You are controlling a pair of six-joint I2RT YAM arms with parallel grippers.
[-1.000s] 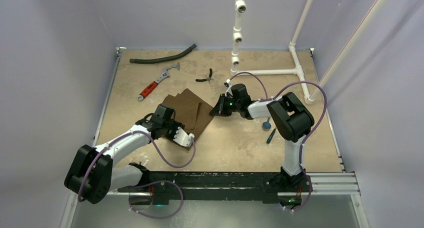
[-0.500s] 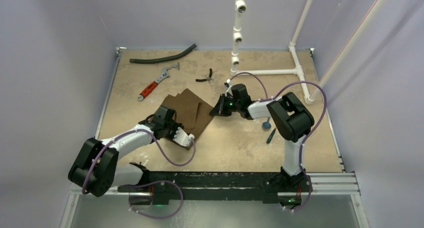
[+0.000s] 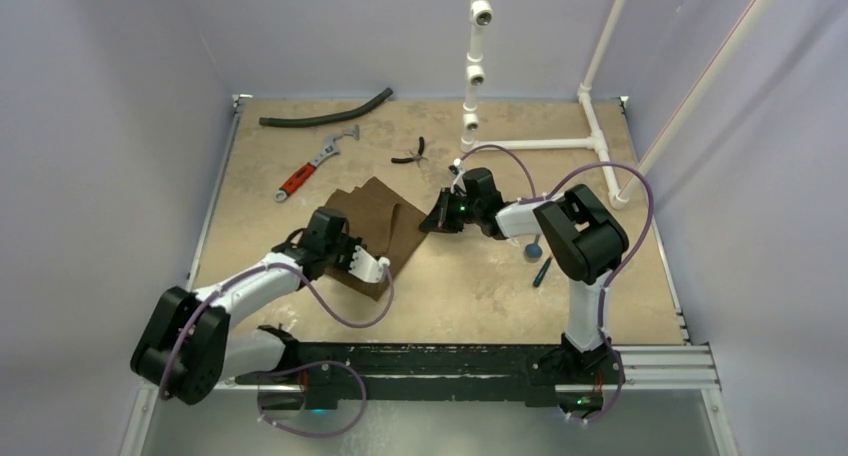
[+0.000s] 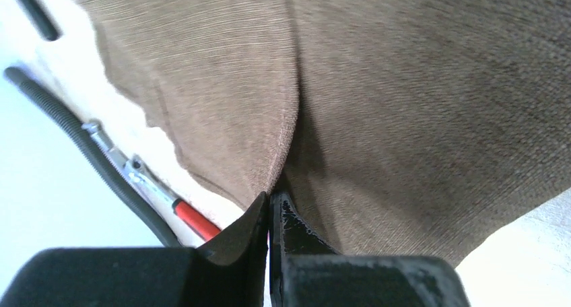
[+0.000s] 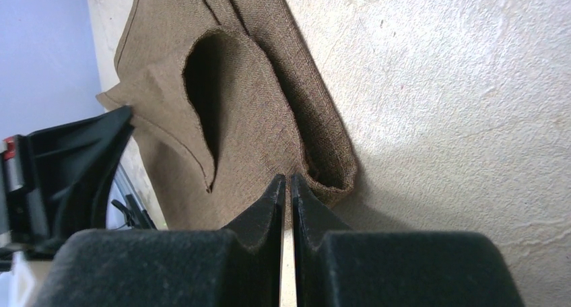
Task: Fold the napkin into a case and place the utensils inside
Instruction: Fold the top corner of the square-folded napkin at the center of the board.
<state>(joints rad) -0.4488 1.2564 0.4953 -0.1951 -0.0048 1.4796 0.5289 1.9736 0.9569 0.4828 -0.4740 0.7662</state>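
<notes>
Left fingers (image 4: 249, 223) pinch one napkin (image 3: 378, 216) edge; right fingers (image 5: 264, 209) pinch another.

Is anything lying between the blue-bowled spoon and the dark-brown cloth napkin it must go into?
No loose object lies between the blue-bowled spoon and the dark-brown cloth napkin. Only the right gripper, at the napkin's right edge, and its arm reach over that stretch of beige table.

Lab test cell: blank walls (image 3: 120, 126), pipe frame (image 3: 545, 143), wrench (image 3: 312, 166).
</notes>
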